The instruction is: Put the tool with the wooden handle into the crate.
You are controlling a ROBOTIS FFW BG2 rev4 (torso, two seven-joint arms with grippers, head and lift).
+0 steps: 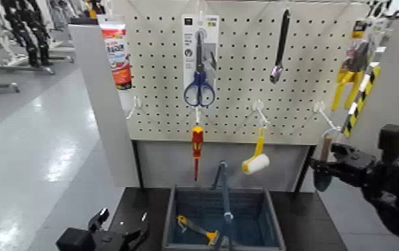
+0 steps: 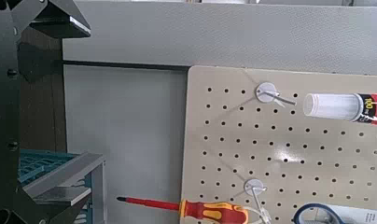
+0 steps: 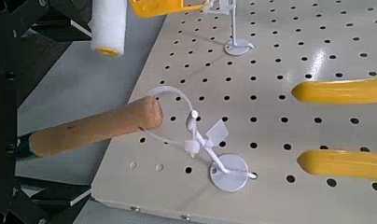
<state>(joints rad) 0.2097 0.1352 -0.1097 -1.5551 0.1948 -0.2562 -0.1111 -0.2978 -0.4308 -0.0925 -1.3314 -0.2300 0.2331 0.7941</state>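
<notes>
from the head we look forward and down over the perforated cream pegboard and the blue-grey rectangular plastic crate; both wrist views face the board from nearer, sharing its hooks.

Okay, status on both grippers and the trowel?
Right gripper at the trowel, grip unclear. Trowel still to go in crate. Left gripper open, low beside crate.

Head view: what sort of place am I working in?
Probably a robotics lab or test hall: a white pegboard hung with tools, wheeled metal stands, yellow-and-black hazard striping.
</notes>
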